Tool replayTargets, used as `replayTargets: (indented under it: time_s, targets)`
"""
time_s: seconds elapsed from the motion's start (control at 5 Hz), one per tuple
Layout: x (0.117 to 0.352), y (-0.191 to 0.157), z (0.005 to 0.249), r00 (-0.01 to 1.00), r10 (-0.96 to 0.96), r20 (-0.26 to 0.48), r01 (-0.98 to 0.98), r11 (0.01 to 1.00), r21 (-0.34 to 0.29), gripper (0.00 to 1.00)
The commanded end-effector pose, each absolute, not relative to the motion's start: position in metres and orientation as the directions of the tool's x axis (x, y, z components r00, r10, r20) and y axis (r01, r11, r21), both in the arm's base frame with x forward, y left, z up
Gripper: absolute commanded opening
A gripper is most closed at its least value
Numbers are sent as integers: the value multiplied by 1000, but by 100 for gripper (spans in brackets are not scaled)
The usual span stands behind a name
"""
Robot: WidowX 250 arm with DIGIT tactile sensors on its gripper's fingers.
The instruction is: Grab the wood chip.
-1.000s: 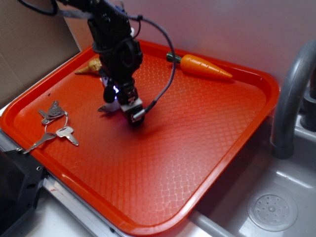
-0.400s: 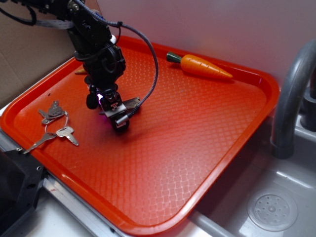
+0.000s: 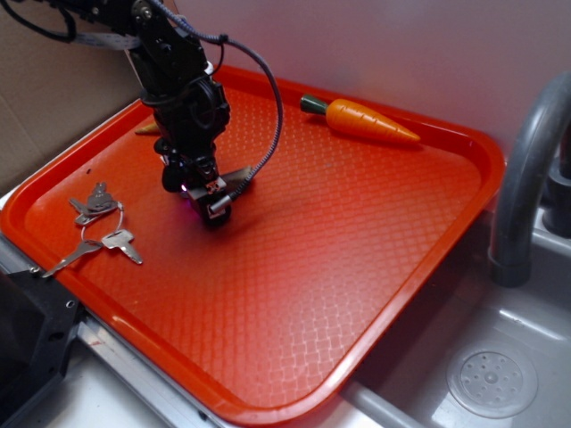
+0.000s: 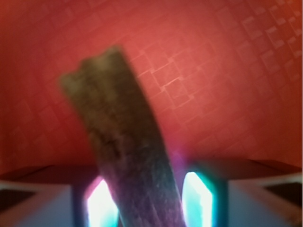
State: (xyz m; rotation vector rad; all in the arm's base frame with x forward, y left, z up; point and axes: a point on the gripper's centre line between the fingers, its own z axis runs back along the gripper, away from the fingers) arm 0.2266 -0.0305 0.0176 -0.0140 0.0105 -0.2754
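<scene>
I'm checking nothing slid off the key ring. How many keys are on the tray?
4, as far as visible: two overlapping at the tray's left edge, one just below; a fourth blade is poking out toward the rim.

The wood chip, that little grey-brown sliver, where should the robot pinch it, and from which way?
Probably across its narrow width, coming straight down from above. The flat, elongated grey-brown wood chip lies low on the red plastic tray, so only its thin long edges offer a hold. The black end effector already straddles it in the wrist view.
</scene>
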Motion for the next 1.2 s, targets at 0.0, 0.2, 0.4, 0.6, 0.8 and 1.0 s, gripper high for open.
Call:
replayTargets:
  time_s: [0.0, 0.2, 0.4, 0.6, 0.8, 1.0]
  targets:
    - [228, -37, 20, 956, -294, 16, 294, 956, -7, 0]
    - [221, -29, 38, 970, -240, 41, 240, 971, -2, 0]
    - [203, -11, 88, 989, -122, 85, 127, 990, -56, 0]
    - [177, -7, 137, 987, -28, 158, 34, 999, -31, 0]
    - [176, -17, 186, 982, -26, 188, 41, 996, -80, 0]
    - [199, -21, 223, 990, -42, 133, 53, 995, -79, 0]
